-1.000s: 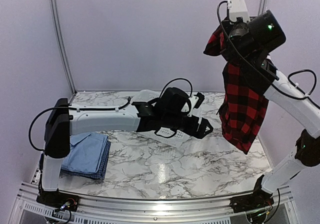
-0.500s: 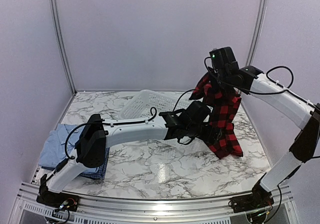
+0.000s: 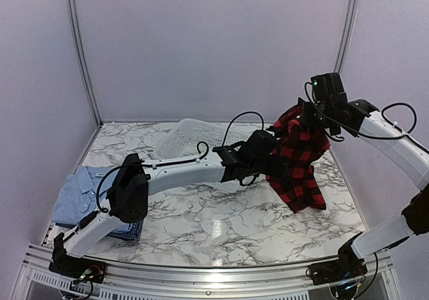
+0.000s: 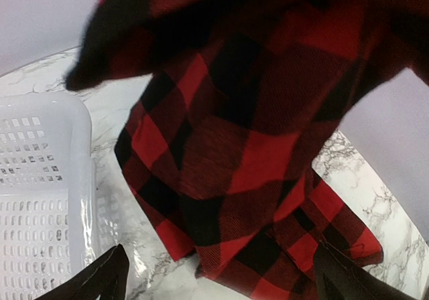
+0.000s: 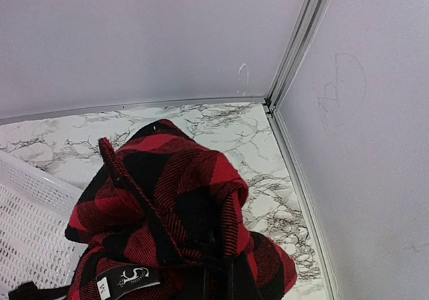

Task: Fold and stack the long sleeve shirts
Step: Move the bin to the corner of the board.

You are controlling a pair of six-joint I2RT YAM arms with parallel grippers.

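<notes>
Red and black plaid cloth hangs at the right of the view from above. The plaid shirt point(image 3: 298, 163) is bunched at its top in the right jaws, which are pressed together on it. From there it falls below them until its lower end lies on the marble surface point(image 3: 214, 230). The left arm point(image 3: 181, 169) stretches low across the surface, and the left jaws stand spread wide just beside the hanging cloth; I cannot tell if they touch it. Behind this arm is a white mesh basket point(image 3: 188, 136). Well apart from both jaws, a light blue shirt point(image 3: 77, 193) lies folded on top of a blue checked shirt point(image 3: 135, 230).

In the left wrist view the plaid shirt point(image 4: 248, 146) fills the space directly ahead of the spread jaws. Only the two dark fingertips point(image 4: 107, 280) show at the lower edge, far from each other. The basket point(image 4: 33, 206) is to the left of these jaws, and the surface point(image 4: 375, 193) shows to their right.

In the right wrist view the plaid shirt point(image 5: 167, 193) is gathered in a lump just ahead of the closed jaws. A black label point(image 5: 127, 278) with white print sits to their left. The basket point(image 5: 27, 226) is further left, and the surface point(image 5: 261, 146) lies beyond the cloth.
</notes>
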